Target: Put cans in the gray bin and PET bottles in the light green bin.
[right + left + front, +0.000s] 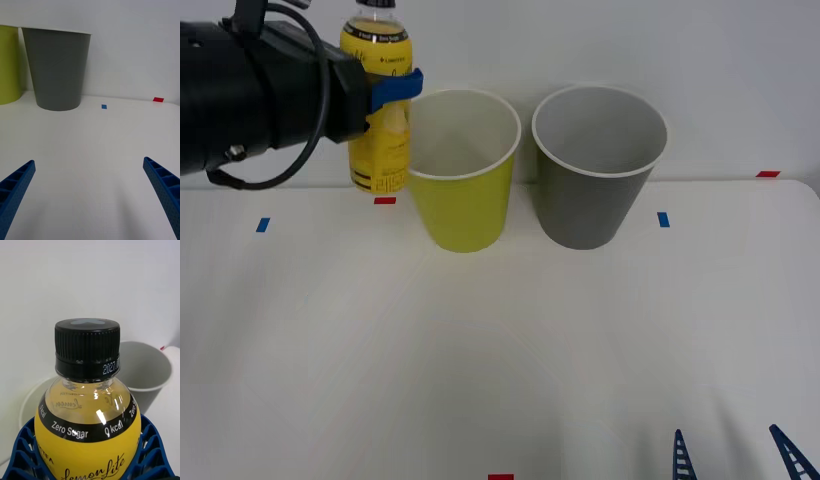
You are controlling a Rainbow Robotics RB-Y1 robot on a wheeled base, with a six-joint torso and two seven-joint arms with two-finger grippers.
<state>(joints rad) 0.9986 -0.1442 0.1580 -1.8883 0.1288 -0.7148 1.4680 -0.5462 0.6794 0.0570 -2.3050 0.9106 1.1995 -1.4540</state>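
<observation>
My left gripper (392, 90) is shut on the PET bottle (380, 120), a small yellow one with a black cap, and holds it upright just left of the light green bin (465, 205). In the left wrist view the bottle (88, 416) sits between the blue fingers (22, 450), with the light green bin (28, 405) and the gray bin (150, 371) behind it. The gray bin (592, 200) stands right of the green one. Near the table's front right, my right gripper (735, 455) is open with nothing in it. Its wrist view faces the gray bin (58, 67) past the right gripper (89, 162).
Small tape marks lie on the white table: blue (263, 225) at the left, blue (663, 219) right of the gray bin, red (384, 200) under the bottle, red (767, 174) far right. A white wall (720, 70) rises close behind the bins.
</observation>
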